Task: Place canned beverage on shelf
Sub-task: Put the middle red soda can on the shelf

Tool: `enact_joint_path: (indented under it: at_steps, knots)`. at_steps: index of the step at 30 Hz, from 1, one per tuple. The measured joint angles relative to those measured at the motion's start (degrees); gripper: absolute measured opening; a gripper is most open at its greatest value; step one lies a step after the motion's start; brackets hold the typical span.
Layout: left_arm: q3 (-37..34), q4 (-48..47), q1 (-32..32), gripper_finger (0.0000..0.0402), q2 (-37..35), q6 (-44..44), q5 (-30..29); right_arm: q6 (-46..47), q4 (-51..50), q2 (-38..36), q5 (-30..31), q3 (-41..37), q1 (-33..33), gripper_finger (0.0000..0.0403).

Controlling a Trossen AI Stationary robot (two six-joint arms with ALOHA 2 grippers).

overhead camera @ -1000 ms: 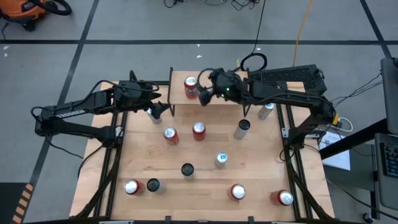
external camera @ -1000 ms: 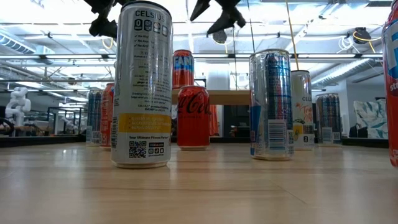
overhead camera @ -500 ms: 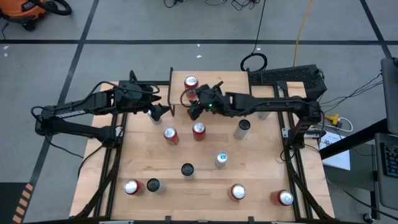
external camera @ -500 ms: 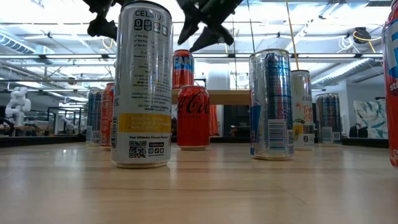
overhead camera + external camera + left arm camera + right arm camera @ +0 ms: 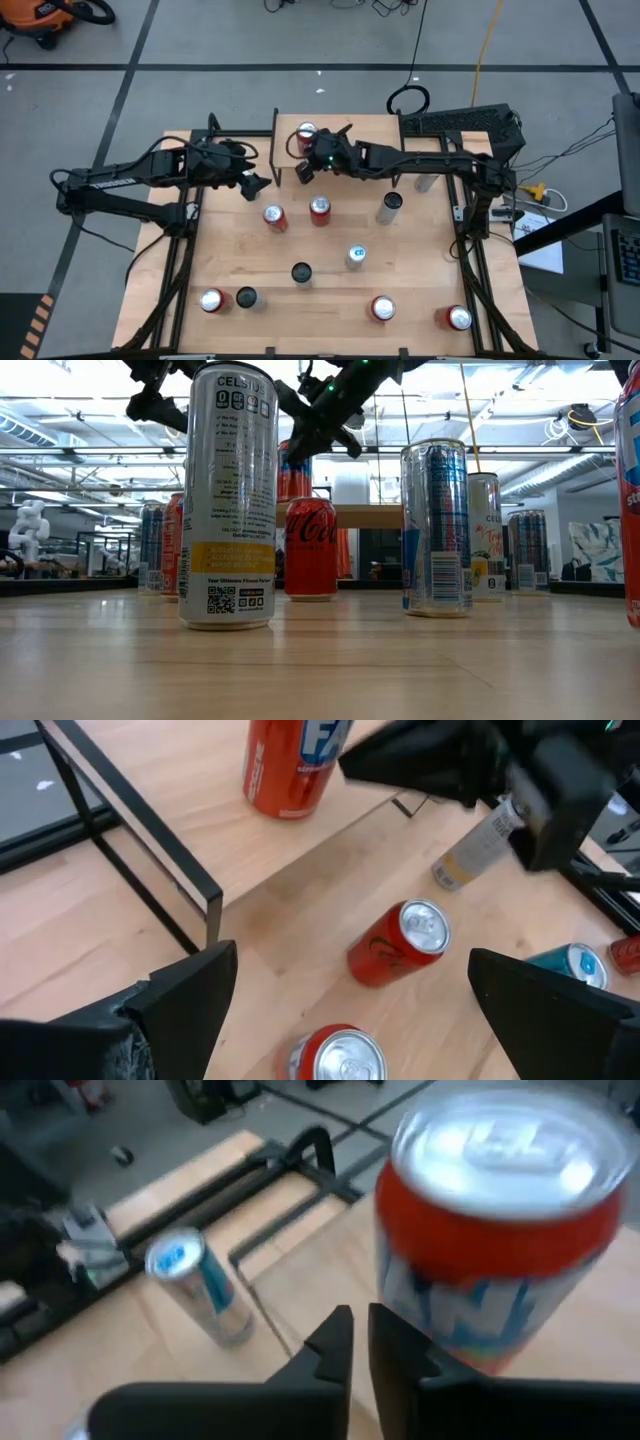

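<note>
Your red can (image 5: 305, 136) stands upright on the shelf (image 5: 350, 140), far side of the table, at the shelf's left end; right gripper (image 5: 304, 172) hovers just near of it, fingers pinched together, holding nothing; left gripper (image 5: 254, 184) waits left of the shelf, fingers spread wide, empty; other cans scattered across the table (image 5: 420, 270).

high: looked straight down | low: table-level, close to cans | both shared the shelf (image 5: 335, 140)
</note>
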Motion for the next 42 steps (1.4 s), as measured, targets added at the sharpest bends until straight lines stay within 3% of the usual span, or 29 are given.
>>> enact_joint_path:
  at_steps: [22, 28, 34, 42]
  knots:
    - [0.0, 0.1, 0.0, 0.04, 0.0, 0.1, -2.5, -2.4, 4.1, 0.0, -0.1, 0.0, -5.9, 0.0006]
    - [0.0, 0.1, 0.0, 0.04, 0.0, -0.3, -2.5, -5.1, 2.4, -2.3, -5.0, 0.0, -4.6, 0.0006]
    - [0.0, 0.1, 0.0, 0.04, 0.0, -0.3, -2.6, -4.6, -7.0, -1.5, 0.4, 0.0, -2.9, 0.0006]
    - [0.0, 0.0, 0.0, 0.04, 0.0, -0.3, -2.6, -2.9, -5.5, 0.0, 6.1, 0.0, -4.5, 0.0006]
